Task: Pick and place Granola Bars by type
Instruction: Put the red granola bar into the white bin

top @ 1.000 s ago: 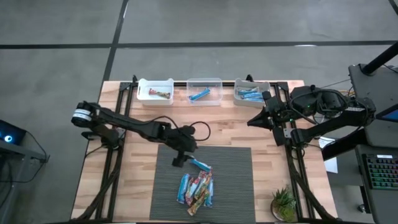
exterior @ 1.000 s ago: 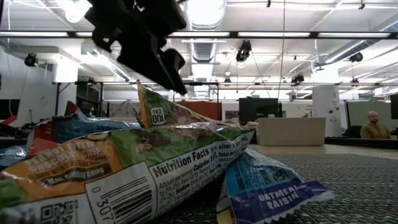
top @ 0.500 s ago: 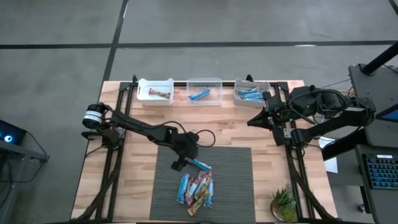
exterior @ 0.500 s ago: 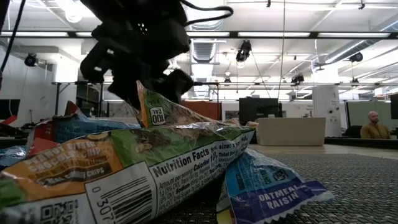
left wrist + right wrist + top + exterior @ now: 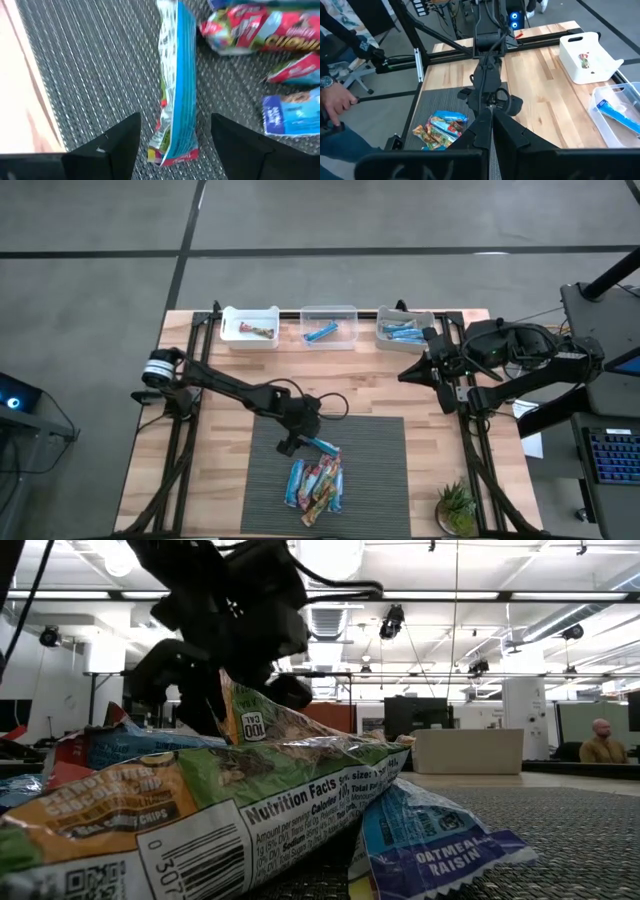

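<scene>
A blue Granola Bar [image 5: 175, 85] lies flat on the grey mat [image 5: 375, 480], just beyond the far end of a pile of blue and multicoloured Granola Bars [image 5: 315, 482]. My left gripper [image 5: 175, 120] is low over the mat and open. Its fingers [image 5: 120, 142] stand on either side of the blue bar's near end [image 5: 167, 150] without touching it. In the high view this gripper [image 5: 293, 442] is at the mat's far left part. My right gripper [image 5: 403, 376] hangs shut and empty, high above the table's far right.
Three bins stand along the far edge. A white one [image 5: 250, 327] holds a multicoloured bar, a clear one [image 5: 328, 326] a blue bar, and another clear one [image 5: 405, 329] several blue bars. A small plant [image 5: 457, 508] stands near right. A person's hand [image 5: 332, 97] shows beyond the table.
My left gripper has come down toward the mat and a little toward the blue bar, rolling slightly. It has stayed open. The bars have not moved.
</scene>
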`<state>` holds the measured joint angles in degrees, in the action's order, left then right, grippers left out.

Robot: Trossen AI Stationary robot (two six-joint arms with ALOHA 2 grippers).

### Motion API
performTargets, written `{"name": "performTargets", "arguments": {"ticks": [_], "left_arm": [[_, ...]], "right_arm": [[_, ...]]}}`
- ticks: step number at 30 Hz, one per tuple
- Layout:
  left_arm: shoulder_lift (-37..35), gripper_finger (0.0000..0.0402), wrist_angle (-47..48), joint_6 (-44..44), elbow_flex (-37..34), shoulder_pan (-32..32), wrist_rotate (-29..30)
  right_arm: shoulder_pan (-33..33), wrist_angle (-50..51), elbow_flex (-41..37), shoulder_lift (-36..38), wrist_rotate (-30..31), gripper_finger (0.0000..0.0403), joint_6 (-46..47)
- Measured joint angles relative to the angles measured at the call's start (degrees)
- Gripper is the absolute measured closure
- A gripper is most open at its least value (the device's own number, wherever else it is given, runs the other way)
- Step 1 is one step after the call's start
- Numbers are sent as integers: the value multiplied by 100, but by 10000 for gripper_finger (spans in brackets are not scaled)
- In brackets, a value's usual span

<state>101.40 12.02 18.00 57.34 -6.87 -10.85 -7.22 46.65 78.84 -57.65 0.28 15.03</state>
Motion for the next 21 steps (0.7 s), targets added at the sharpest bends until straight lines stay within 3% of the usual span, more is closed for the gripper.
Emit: {"name": "performTargets", "arguments": {"ticks": [15, 21], "left_arm": [[182, 179, -143, -2, 4, -4, 2], [182, 179, -268, -414, 4, -4, -2]], "right_arm": [[0, 0, -1, 0, 1, 394, -5], [0, 1, -1, 0, 105, 394, -3]]}}
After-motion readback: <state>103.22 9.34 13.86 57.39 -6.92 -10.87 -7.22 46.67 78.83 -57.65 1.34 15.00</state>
